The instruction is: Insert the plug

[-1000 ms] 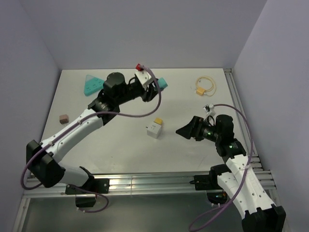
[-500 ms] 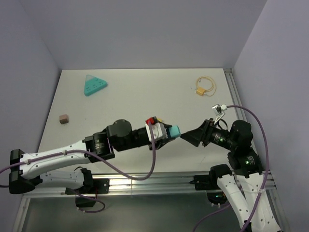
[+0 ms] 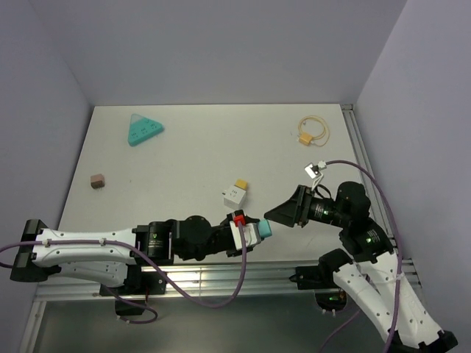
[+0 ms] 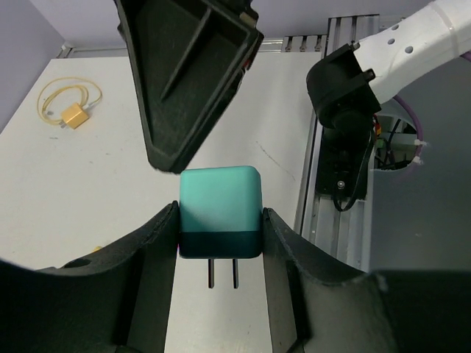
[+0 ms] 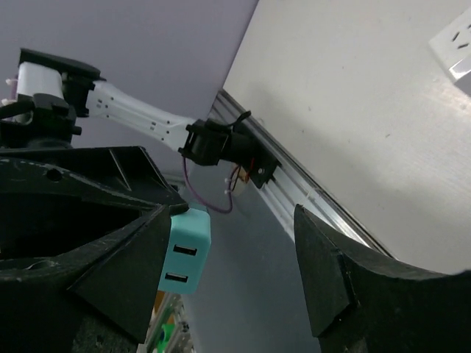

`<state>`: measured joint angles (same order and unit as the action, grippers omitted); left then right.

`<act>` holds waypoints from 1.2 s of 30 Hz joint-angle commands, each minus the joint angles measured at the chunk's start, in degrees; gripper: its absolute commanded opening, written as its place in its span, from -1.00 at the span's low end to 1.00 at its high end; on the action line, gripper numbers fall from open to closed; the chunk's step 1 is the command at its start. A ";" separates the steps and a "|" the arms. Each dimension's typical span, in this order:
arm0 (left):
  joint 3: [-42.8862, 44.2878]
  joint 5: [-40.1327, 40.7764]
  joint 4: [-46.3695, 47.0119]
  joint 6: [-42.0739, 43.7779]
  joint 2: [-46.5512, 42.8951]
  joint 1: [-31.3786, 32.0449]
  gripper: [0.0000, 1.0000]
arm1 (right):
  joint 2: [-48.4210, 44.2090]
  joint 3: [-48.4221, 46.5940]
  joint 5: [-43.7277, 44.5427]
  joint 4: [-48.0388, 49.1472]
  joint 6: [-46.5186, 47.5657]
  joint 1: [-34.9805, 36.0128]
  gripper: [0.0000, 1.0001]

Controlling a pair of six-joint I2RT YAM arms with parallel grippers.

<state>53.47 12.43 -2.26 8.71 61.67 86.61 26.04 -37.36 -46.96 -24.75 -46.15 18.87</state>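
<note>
A teal plug [image 3: 263,228] with two metal prongs [image 4: 222,273] is held above the table's near edge. My left gripper [image 3: 254,230] is shut on it, fingers pressing both its sides [image 4: 220,209]. My right gripper [image 3: 283,212] is open and points left at the plug. In the right wrist view the plug's face with two USB ports [image 5: 184,250] lies close beside the left finger [image 5: 110,272], apart from the right finger [image 5: 346,279]. A white socket block with a yellow top [image 3: 235,195] lies mid-table. A teal triangular power strip [image 3: 143,130] lies at the back left.
A coiled yellow cable [image 3: 313,131] lies at the back right and also shows in the left wrist view [image 4: 68,112]. A small brown cube [image 3: 96,180] sits at the left. The aluminium rail [image 3: 221,276] runs along the near edge. Grey walls enclose the table.
My left arm has swung from the back of the table down to the near edge, carrying the teal plug. My right gripper has shifted left and faces the plug closely.
</note>
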 commanded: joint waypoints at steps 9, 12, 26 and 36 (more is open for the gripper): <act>0.49 8.23 -1.43 -0.10 -1.02 0.93 -0.99 | 3.40 -2.28 12.42 4.71 -2.54 16.02 0.48; 0.40 8.84 -1.69 0.25 -1.20 1.02 -0.99 | 3.40 -0.87 11.10 6.56 -3.77 16.37 0.47; -0.47 7.79 -0.02 0.61 -0.94 1.11 -0.99 | 6.47 -0.78 7.67 11.22 -5.00 17.51 0.26; -0.56 8.49 0.24 1.39 -1.02 1.11 -0.99 | 7.27 -0.96 6.36 10.43 -3.86 17.86 0.13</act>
<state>52.69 20.32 -4.97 9.37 61.67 87.26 33.10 -37.10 -38.57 -16.69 -50.85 36.07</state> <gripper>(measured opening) 0.488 0.568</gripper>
